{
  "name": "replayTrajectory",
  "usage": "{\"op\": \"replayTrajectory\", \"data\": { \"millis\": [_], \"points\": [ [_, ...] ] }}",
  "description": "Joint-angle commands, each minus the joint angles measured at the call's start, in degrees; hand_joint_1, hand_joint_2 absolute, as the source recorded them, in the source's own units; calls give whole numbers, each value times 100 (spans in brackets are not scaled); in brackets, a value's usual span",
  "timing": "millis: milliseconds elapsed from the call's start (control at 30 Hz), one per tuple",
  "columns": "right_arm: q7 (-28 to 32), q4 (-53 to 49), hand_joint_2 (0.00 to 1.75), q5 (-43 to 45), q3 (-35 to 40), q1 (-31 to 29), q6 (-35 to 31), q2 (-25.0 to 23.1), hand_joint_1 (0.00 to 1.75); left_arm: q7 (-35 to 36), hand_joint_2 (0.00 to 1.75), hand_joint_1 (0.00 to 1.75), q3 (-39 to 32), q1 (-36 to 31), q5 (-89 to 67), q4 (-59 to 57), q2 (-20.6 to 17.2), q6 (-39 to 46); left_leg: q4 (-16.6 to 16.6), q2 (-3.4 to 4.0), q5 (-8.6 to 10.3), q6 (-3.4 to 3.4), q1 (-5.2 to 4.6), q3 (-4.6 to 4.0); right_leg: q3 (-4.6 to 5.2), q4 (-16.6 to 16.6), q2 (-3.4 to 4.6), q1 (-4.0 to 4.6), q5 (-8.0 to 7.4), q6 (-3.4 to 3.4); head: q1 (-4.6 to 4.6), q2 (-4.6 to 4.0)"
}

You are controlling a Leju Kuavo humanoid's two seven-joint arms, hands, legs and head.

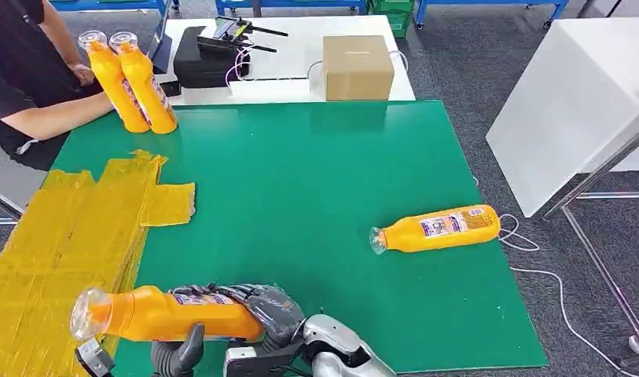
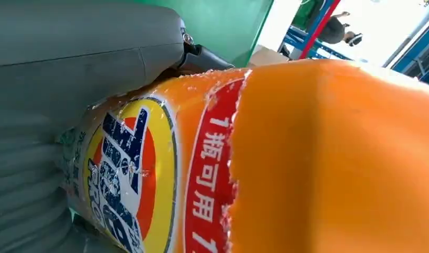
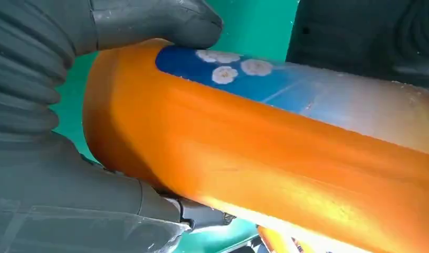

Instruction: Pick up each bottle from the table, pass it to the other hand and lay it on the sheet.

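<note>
Fingers of the right hand (image 1: pixel 257 310) are wrapped round the base end of an orange plastic bottle with a clear cap (image 1: pixel 155 314), thumb on one side and dark fingers over the other, so the bottle is firmly held. It lies level above the near edge of the green worktop (image 1: pixel 316 181), its cap pointing away from the hand and reaching over the crinkled yellow sheet (image 1: pixel 64 228) that spreads out beyond it.

The left hand (image 2: pixel 69 79) is close against the same bottle at its printed label: its grey thumb lies along the bottle's side, but whether it has taken a grip I cannot tell.

A second orange bottle (image 1: pixel 438 229) lies on its side on the worktop, well apart from the right hand on the side away from the sheet, and farther out. Two more orange bottles (image 1: pixel 135 82) stand upright, touching each other, at the far corner past the sheet, just beside a person's forearm (image 1: pixel 49 118). A brown cardboard box (image 1: pixel 358 67) sits beyond the worktop's far edge.
</note>
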State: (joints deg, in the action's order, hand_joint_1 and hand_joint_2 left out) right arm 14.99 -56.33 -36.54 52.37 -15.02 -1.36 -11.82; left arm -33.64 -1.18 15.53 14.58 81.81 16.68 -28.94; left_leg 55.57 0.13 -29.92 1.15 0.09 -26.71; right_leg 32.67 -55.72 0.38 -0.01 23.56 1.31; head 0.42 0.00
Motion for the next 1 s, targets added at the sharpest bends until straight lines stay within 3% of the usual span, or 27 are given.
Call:
{"op": "replayTrajectory", "data": {
  "millis": [33, 233, 267, 367, 400, 433, 467, 667, 833, 967, 1000],
  "points": [
    [42, 360, 175, -37, 367, 81, 43, 73, 175, -106, 175, 175, 67, -380, -75, -66, 100, -25, -6, -18, 2, -3, 2, 5, -10, 7, -19, 2, 2, 2, -2, 0],
    [-14, 184, 175, -125, 132, 242, -321, 148, 175, -309, 175, 175, -57, -311, -402, 182, 131, 272, -4, -20, 2, -2, 4, 4, -11, 8, -21, 4, 2, 2, -2, 0],
    [-30, -4, 175, -175, -9, 358, -467, 203, 148, -417, 175, 175, -123, -255, -648, 350, 148, 512, -7, -27, 1, -4, 6, 9, -19, 11, -28, 6, 4, 3, -2, 0],
    [-43, -159, 175, -204, -74, 425, -522, 265, 148, -436, 175, 175, -152, -208, -723, 480, 125, 577, -4, -28, 0, -3, 7, 7, -17, 10, -29, 7, 5, 3, 0, 0],
    [-68, -268, 175, -232, -130, 481, -584, 286, 16, -472, 175, 175, -201, -177, -898, 558, 134, 745, -4, -25, 0, -3, 7, 5, -15, 9, -26, 7, 4, 3, 0, 0],
    [-111, -449, 175, -253, -262, 590, -616, 332, 0, -598, 175, 175, -240, -137, -1198, 666, 143, 994, -6, -25, -1, -4, 8, 9, -20, 13, -27, 8, 4, 4, -2, 0],
    [-131, -724, 0, -246, -438, 730, -694, 410, 0, -636, 175, 175, -316, -87, -1669, 825, 111, 1431, -10, -26, -2, -6, 10, 17, -27, 17, -28, 9, 5, 4, 0, 0],
    [-401, -2315, 0, -623, -1098, 1321, -967, 993, 0, -636, 175, 175, -464, 164, -4234, 1302, -172, 4667, -2, -18, -6, -5, 9, 4, -14, 6, -19, 8, 8, 2, -2, 0],
    [-347, -3259, 0, -462, -1761, 1470, -955, 1662, 0, -636, 175, 175, -861, 71, -4810, 940, -278, 5262, -4, -15, 0, 0, -1, -11, -4, 6, -15, -3, 1, 4, 0, 0],
    [-145, -3722, 0, -59, -2469, 1535, -866, 2159, 0, -309, 175, 175, -1231, -172, -6627, 181, -451, 6874, -10, -21, 3, 0, -5, -2, -15, 14, -21, -5, 0, 5, 0, 0],
    [-108, -3771, 0, -14, -2600, 1554, -888, 2174, 0, -205, 175, 175, -1444, -224, -7060, 113, -430, 6894, -13, -23, 2, -1, -5, 3, -21, 17, -23, -6, 0, 6, 0, 0]
  ]
}}
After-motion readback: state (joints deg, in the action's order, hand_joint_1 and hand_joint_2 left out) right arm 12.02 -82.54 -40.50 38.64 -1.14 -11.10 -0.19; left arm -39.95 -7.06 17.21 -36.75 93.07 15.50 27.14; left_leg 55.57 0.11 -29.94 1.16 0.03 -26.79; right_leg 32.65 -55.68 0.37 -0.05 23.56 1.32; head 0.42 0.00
